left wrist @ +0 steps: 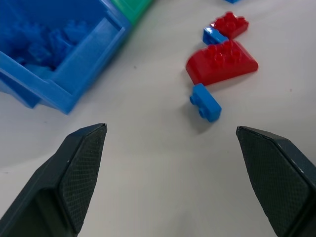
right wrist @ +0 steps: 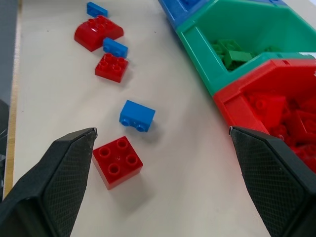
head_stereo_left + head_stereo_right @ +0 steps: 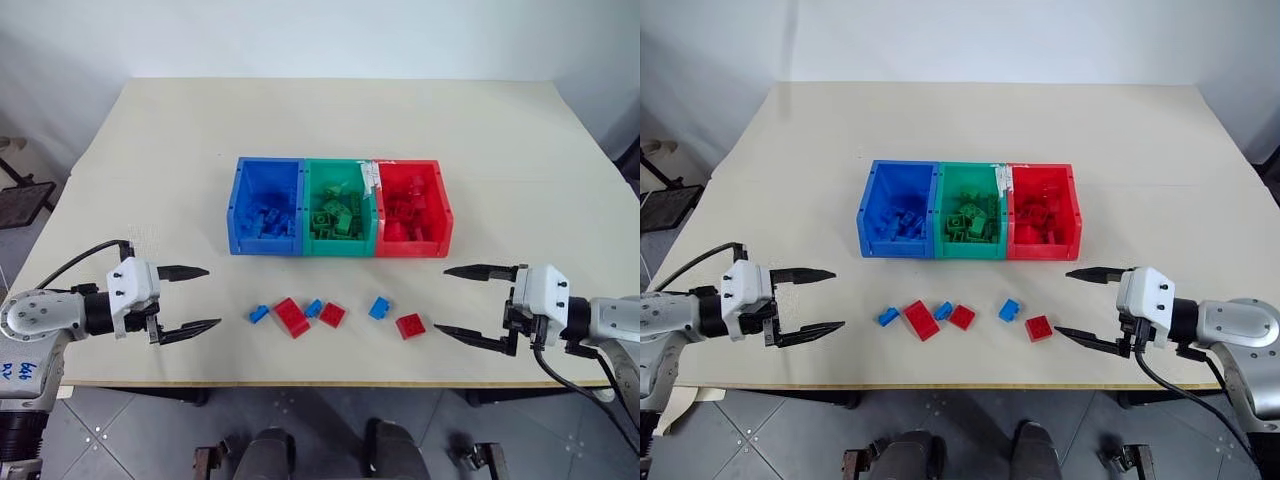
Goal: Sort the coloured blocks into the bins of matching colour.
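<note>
Three joined bins sit mid-table: a blue bin point(image 3: 265, 205), a green bin point(image 3: 338, 207) and a red bin point(image 3: 412, 207), each holding bricks of its own colour. Loose blocks lie in a row near the front edge: a small blue one point(image 3: 259, 314), a long red one point(image 3: 291, 317), a blue one point(image 3: 314, 308), a red one point(image 3: 332, 315), a blue one point(image 3: 379, 308) and a red square one point(image 3: 410, 326). My left gripper point(image 3: 198, 298) hovers open left of the row, and my right gripper point(image 3: 452, 300) hovers open right of it. Both are empty.
The cream table point(image 3: 340, 130) spreads wide behind the bins. Its front edge point(image 3: 340, 380) runs close below the loose blocks. A dark piece of furniture point(image 3: 20, 200) stands off the table's left side.
</note>
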Available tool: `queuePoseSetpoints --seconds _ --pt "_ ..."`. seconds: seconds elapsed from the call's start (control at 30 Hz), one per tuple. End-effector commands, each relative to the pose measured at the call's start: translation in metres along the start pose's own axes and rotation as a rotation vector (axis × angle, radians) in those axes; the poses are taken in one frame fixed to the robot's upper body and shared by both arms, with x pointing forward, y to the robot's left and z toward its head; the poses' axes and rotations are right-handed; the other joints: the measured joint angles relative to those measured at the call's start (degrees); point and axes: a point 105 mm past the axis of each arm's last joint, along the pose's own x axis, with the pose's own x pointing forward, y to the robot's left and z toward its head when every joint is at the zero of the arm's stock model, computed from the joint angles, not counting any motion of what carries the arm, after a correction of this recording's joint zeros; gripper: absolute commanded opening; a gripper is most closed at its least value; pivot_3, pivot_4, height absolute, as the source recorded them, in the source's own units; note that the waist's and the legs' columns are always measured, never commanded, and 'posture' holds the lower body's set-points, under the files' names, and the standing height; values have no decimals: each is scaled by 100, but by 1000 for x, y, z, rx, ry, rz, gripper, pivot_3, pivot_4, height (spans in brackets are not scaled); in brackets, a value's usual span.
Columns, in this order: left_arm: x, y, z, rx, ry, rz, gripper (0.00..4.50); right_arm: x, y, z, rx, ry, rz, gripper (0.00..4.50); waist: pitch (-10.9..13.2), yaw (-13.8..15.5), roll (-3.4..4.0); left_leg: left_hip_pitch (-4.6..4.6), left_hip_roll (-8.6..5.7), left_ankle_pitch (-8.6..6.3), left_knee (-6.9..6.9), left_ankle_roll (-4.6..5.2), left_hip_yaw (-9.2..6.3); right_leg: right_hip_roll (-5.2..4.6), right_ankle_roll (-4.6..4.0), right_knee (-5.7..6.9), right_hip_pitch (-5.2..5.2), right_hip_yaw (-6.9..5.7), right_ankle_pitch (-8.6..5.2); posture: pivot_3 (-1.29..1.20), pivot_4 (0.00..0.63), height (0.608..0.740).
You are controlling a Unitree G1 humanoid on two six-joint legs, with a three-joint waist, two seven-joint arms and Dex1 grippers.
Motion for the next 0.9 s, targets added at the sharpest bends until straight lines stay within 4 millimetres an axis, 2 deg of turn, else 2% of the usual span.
queuePoseSetpoints --seconds 0.03,0.07,0.23,0.3,0.37,0.5,0.63,0.77,0.87,0.9 --pt "7 1 4 -7 -38 6 4461 0 4 4 -16 -12 6 4500 0 2 0 0 0 0 0 0 0 0 0 0 0 0 0 0 150 740" --pt "11 -2 5 -14 -49 -2 4461 -1 5 4 -11 -9 0 4500 0 16 0 0 0 0 0 0 0 0 0 0 0 0 0 0 150 740" --pt "41 -24 29 -24 -139 -129 4461 -35 9 -21 -9 132 -33 4500 0 106 -1 -6 -2 -3 13 5 1 -2 2 1 1 -1 1 0 150 740" --pt "55 -43 46 -17 -192 -227 4461 -50 13 -34 9 203 -32 4500 0 123 0 -5 -1 -4 18 5 7 -2 2 1 1 1 1 0 150 740" --pt "62 -55 57 -11 -224 -274 4461 -57 13 -38 15 224 -38 4500 0 123 0 -3 -1 -4 21 5 7 -2 2 0 7 1 1 0 150 740" --pt "66 -67 60 63 -218 -326 4461 -41 18 -30 16 193 28 4500 -2 56 3 4 4 -4 19 5 11 1 -4 3 6 4 1 0 150 740" --pt "63 -58 52 61 -201 -276 4461 -16 23 -29 -25 236 161 4500 -2 21 3 4 5 -3 19 4 11 1 -6 0 6 4 1 0 150 740" --pt "60 -54 48 77 -194 -253 4461 25 13 -30 -53 258 223 4500 -2 -4 3 -3 5 -3 24 4 10 1 -6 -3 2 3 1 0 150 740" --pt "59 -56 47 74 -195 -246 4461 38 12 -36 -77 324 282 4500 -1 39 3 -7 3 -4 21 4 1 0 -6 -3 1 -2 1 0 150 740" --pt "58 -56 47 69 -195 -240 4489 41 11 -37 -83 333 296 4311 -1 59 3 -8 3 -6 22 3 -1 0 -5 -2 1 -5 1 0 150 740"
